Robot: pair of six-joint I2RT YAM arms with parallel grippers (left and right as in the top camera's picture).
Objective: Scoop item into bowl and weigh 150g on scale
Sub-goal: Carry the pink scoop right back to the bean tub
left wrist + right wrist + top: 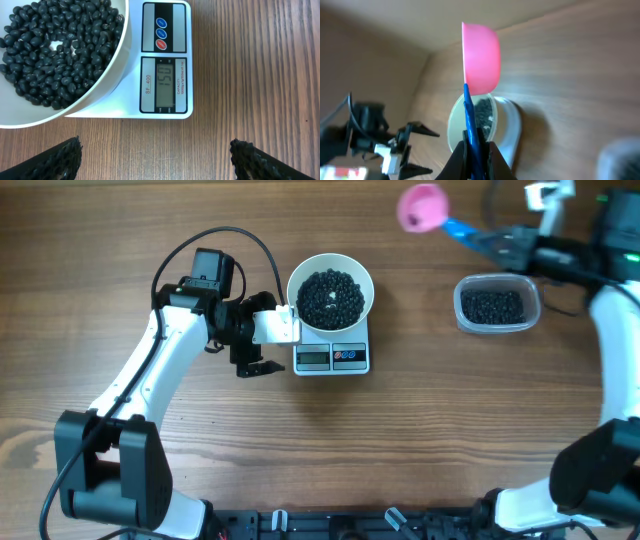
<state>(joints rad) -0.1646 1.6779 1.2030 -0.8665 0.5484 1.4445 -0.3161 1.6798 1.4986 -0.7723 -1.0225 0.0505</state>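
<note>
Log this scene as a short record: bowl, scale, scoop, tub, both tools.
bowl: white, on the scale, filled with black beans
scale: display seems to read 150
scoop: pink, blue handle, raised off the table, looks empty
tub: clear, holds more beans, right of scale
left tool: open, empty, beside the scale
right tool: shut on scoop handle

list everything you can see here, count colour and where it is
beans: many, black, in the bowl and in the tub
bowl: one, white, on the scale
scale: one, white, mid-table
tub: one, clear, right of the scale
scoop: one, pink with blue handle, held above the table
table: one, brown wood, under everything
left arm: one, white and black, left of the scale, jaws open
right arm: one, white and black, right side, jaws shut on the scoop's handle
</note>
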